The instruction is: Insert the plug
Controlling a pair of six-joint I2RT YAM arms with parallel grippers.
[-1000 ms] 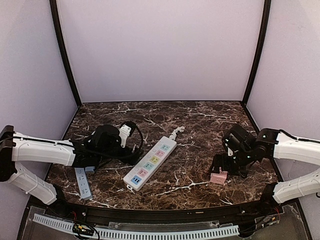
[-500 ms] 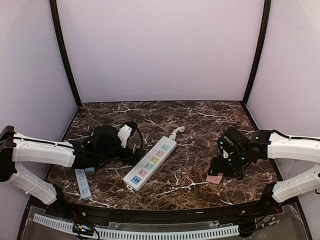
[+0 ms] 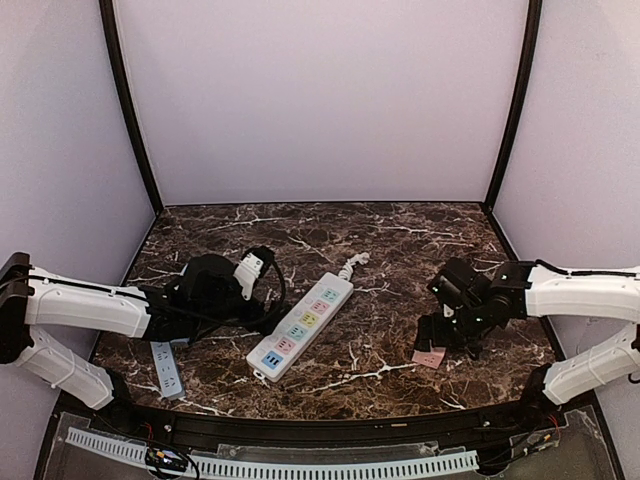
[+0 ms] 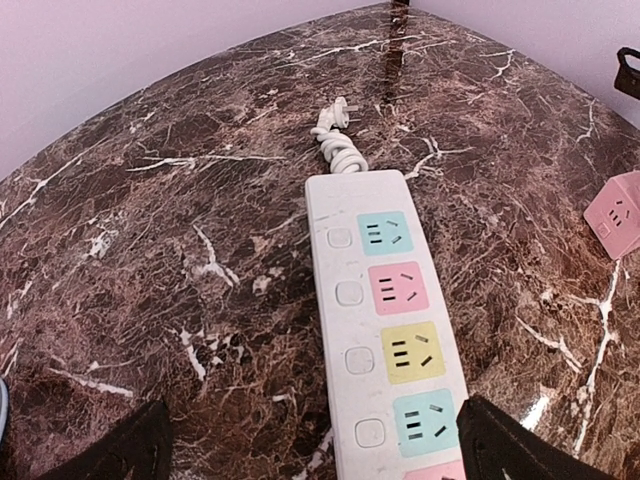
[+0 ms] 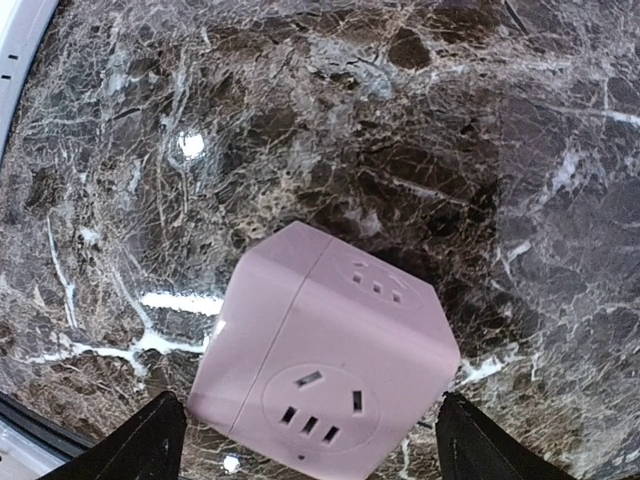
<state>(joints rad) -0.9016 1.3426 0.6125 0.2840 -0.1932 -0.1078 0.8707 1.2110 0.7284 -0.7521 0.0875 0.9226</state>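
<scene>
Pink and cube-shaped, the plug [image 5: 325, 385] rests on the dark, white-veined marble surface [image 3: 380, 235], in its right front part. Two of its faces show in the right wrist view, and each carries a set of small socket slots. The lower face sets its slots in a shallow round recess.

The right gripper [image 3: 447, 338] hangs directly over the plug with its jaws spread wide. One dark fingertip [image 5: 150, 440] stands off each lower side of the cube. A strip of bare marble shows between each tip and the pink body, so nothing is gripped.

Well apart from the plug, to its left, a white power strip [image 3: 300, 326] lies diagonally across the middle of the surface. Its coloured socket panels run in a single row. The left wrist view shows turquoise, pink, yellow and turquoise panels, each with a small white button beside it. A short white cord [image 4: 335, 140] is bunched at the far end of the strip.

The left gripper [image 4: 318, 452] faces along the strip from its left side, fully open and holding nothing. The strip's near end runs between its two fingertips, closer to the one at the right of that view. That tip does not touch the strip.

A black cable [image 3: 272, 290] loops beside the left arm. A second, grey-blue strip [image 3: 166, 367] lies at the left front edge. Plain lilac walls [image 3: 320, 100] enclose the surface.
</scene>
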